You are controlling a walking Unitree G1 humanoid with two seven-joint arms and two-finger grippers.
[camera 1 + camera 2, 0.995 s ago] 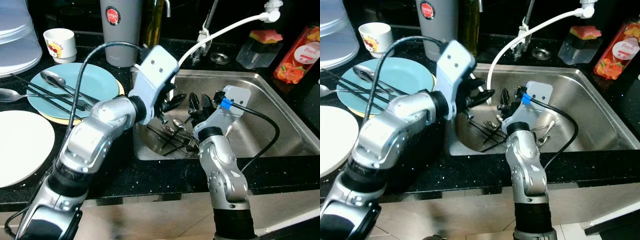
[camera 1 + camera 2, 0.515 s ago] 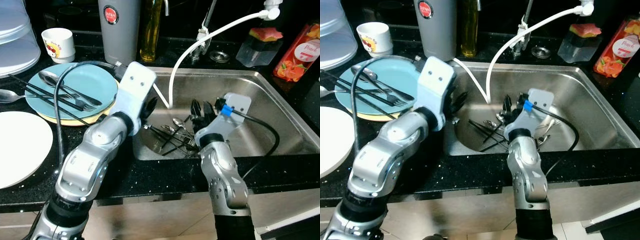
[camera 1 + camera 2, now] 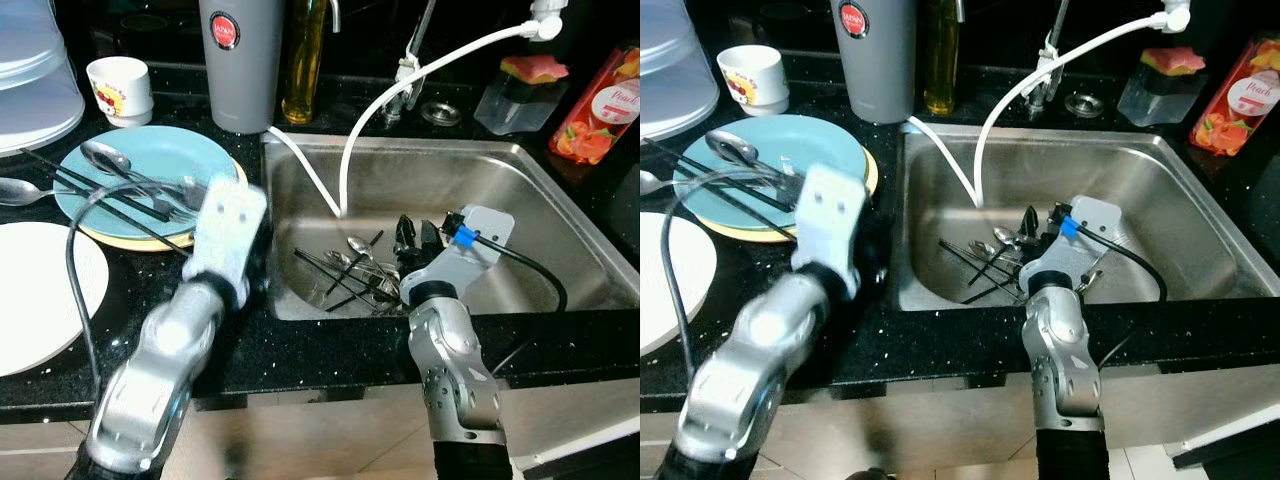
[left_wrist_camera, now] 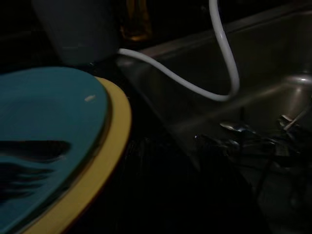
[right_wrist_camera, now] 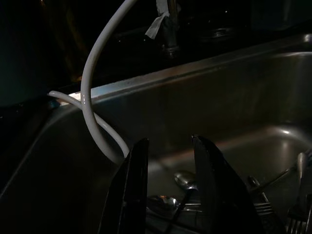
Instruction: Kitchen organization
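In the steel sink (image 3: 560,215), cutlery (image 3: 350,275) lies just beneath the right gripper (image 5: 168,161); fingers parted, empty.

A black speckled countertop (image 3: 330,345) fills the frame, a steel sink (image 3: 560,215) sunk into its centre. At left lie a white plate (image 3: 40,295) and a yellow plate (image 3: 130,240) (under a blue one); upper left, a printed cup (image 3: 120,88) and grey canister (image 3: 240,65).
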